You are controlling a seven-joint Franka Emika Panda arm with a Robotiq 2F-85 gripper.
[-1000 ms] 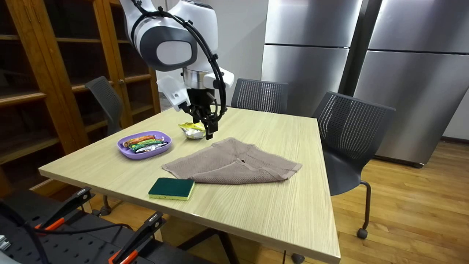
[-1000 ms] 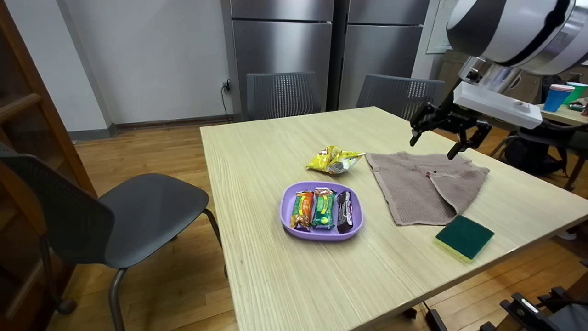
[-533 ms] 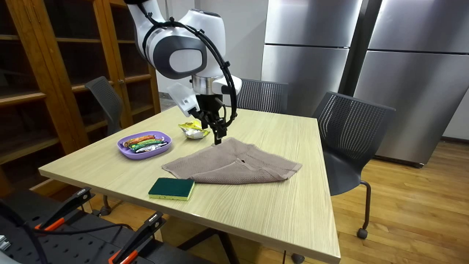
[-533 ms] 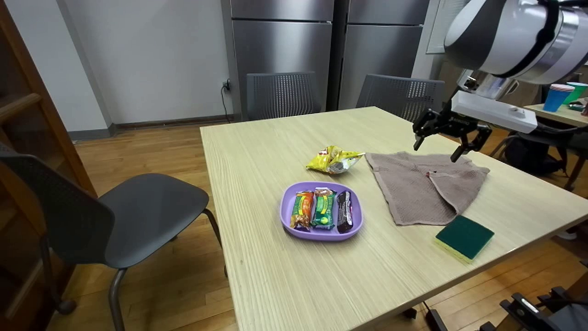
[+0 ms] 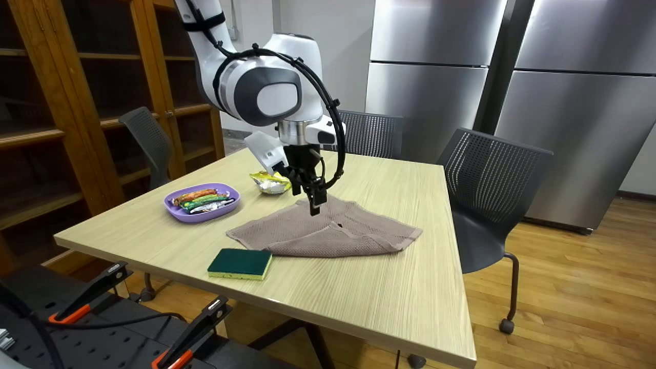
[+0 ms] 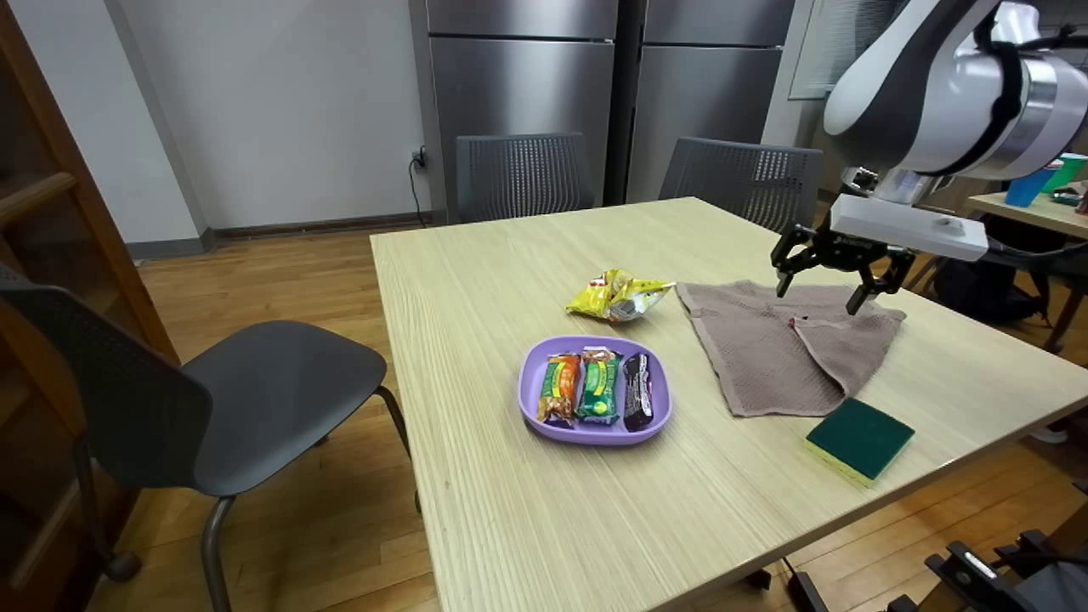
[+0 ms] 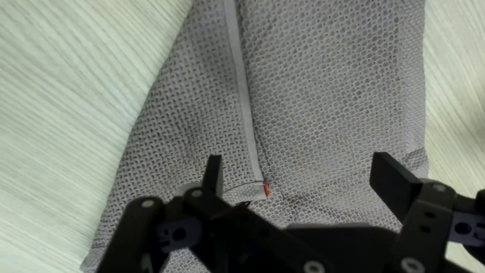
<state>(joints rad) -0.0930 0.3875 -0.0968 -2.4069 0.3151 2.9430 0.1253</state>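
Observation:
A grey-brown textured cloth (image 7: pixel 326 94) lies on the table with one side folded over, seen in all views. A small red bit (image 7: pixel 266 188) shows at the corner of the fold, with a dark sliver beside it, partly behind a finger. My gripper (image 7: pixel 297 167) hangs over the cloth with its jaws wide apart and nothing between them. In an exterior view the gripper (image 6: pixel 818 297) stands over the cloth's far part, apparently above the surface. A green and yellow sponge (image 6: pixel 860 442) lies beside the cloth's near corner.
A purple plate (image 6: pixel 595 437) holds wrapped bars. Near it sits a crumpled yellow packet (image 6: pixel 616 293), partly behind the gripper in an exterior view. Dark chairs (image 5: pixel 494 205) stand around the wooden table (image 5: pixel 410 297). Black and orange clamps (image 5: pixel 192 333) are by the near edge.
The gripper has come down towards the cloth, drifting right in an exterior view. Its jaws have stayed apart. Cloth, sponge, plate and packet have not moved.

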